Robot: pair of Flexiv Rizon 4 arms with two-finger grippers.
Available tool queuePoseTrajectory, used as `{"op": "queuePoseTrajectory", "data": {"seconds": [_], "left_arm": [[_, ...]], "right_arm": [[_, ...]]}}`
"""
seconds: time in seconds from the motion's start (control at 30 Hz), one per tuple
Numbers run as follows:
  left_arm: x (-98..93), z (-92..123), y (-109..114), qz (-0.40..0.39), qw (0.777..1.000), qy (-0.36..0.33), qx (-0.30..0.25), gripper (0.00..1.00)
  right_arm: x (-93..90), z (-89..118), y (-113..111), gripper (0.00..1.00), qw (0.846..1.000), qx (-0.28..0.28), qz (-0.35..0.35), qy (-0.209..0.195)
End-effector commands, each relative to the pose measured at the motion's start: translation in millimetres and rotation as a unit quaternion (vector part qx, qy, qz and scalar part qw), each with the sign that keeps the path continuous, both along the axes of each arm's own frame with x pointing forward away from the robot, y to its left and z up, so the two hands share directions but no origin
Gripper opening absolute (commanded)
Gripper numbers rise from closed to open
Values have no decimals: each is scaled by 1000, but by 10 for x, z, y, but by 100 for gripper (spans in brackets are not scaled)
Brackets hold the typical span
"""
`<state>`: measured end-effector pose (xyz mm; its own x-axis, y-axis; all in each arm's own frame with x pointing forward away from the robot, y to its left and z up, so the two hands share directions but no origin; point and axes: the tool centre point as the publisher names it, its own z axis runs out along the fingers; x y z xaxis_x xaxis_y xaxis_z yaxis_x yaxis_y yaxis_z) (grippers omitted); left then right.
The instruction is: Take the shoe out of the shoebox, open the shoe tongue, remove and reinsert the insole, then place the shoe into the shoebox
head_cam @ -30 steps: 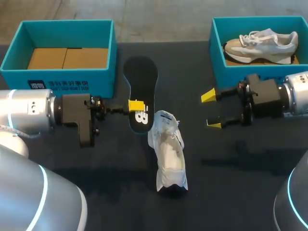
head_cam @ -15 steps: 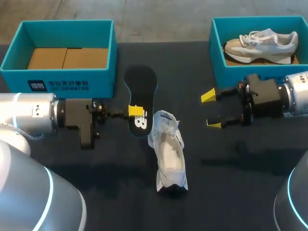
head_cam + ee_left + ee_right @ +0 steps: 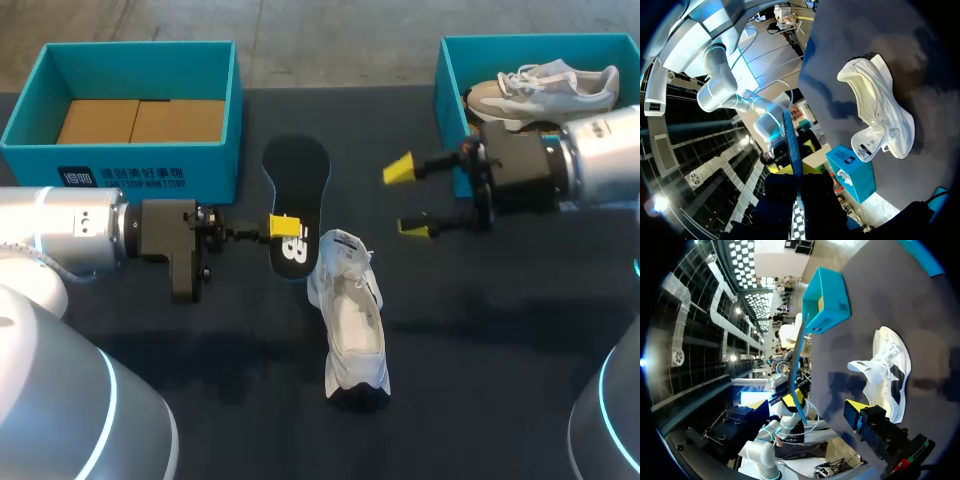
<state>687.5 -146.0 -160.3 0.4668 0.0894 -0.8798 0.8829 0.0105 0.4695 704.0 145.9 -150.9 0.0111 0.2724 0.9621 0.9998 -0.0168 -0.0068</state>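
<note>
Left claw [image 3: 283, 226] clamped on black insole [image 3: 297, 170] edge — right claw [image 3: 406, 198] spread wide beside shoebox [image 3: 450, 100] at worktop's [image 3: 500, 330] far right corner; white shoe [image 3: 352, 320] mid-worktop.

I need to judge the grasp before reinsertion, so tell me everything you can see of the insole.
The insole is thin and slightly curved. It is black on top with white print near the heel and has a blue edge; it looks like foam. The left gripper is shut on its side near the heel, and it seems to be lifted off the table and roughly level. It lies between the left shoebox and the white shoe, toe pointing away.
</note>
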Motion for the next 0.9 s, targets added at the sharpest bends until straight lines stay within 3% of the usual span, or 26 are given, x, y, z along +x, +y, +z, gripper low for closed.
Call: {"op": "queuePoseTrajectory", "data": {"seconds": [0.03, 0.2, 0.53, 0.9], "left_arm": [[-7, -2, -7, 1, 1000, -1, 0, 0], [-7, -2, -7, 1, 1000, -1, 0, 0], [-7, -2, -7, 1, 1000, -1, 0, 0], [-7, -2, -7, 1, 1000, -1, 0, 0]], "right_arm": [[217, -28, 299, 100, 1000, 0, 15, 3], [316, -90, 434, 100, 1000, -8, 12, 19], [316, -90, 434, 100, 1000, -8, 12, 19], [261, -42, 840, 100, 1000, -2, 4, 23]]}}
